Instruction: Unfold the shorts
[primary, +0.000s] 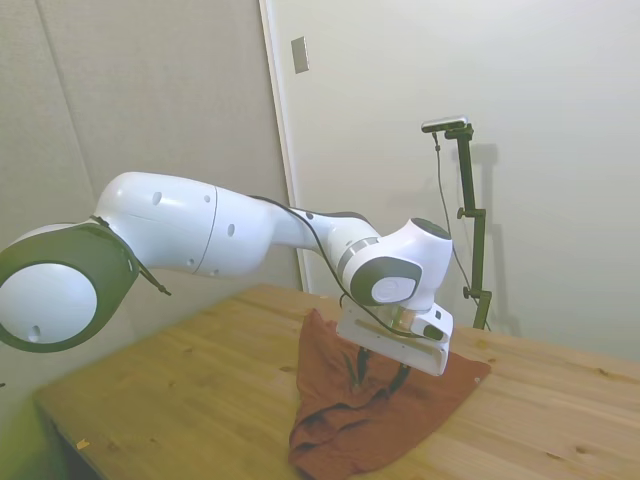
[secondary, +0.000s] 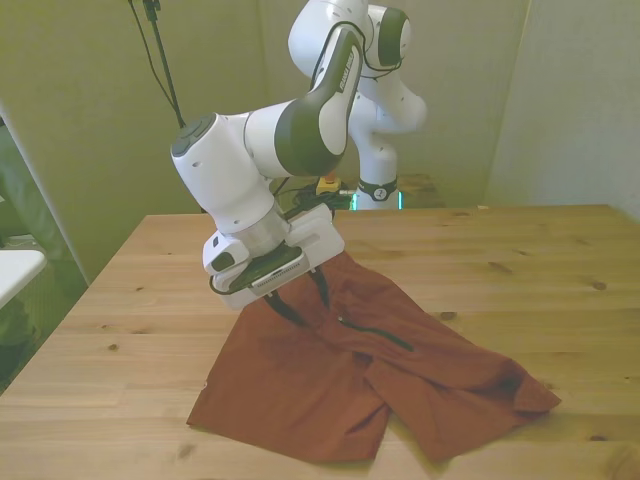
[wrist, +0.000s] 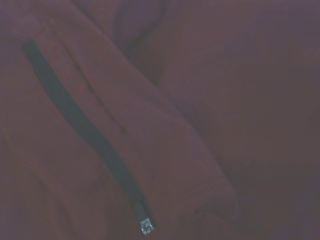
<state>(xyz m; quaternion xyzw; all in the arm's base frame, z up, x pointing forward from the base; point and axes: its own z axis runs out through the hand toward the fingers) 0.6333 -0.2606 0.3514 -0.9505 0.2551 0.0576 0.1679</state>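
The rust-red shorts (secondary: 330, 385) lie spread on the wooden table (secondary: 500, 250), one leg reaching toward the front view's right. A dark zipper (secondary: 377, 333) runs across the cloth. My gripper (secondary: 308, 300) stands open over the upper part of the shorts, its dark fingertips down at the fabric on either side of a small ridge. From the side, the shorts (primary: 345, 425) lie rumpled under the gripper (primary: 380, 372). Up close, the wrist view is filled with the shorts' fabric (wrist: 225, 100) and the zipper (wrist: 85, 130) with its metal pull.
Bare wood (primary: 170, 400) surrounds the shorts on all sides. The bottom edge of the picture runs close to the lower hem of the shorts in the front view. A white object (secondary: 15, 270) sits off the table at the front view's left.
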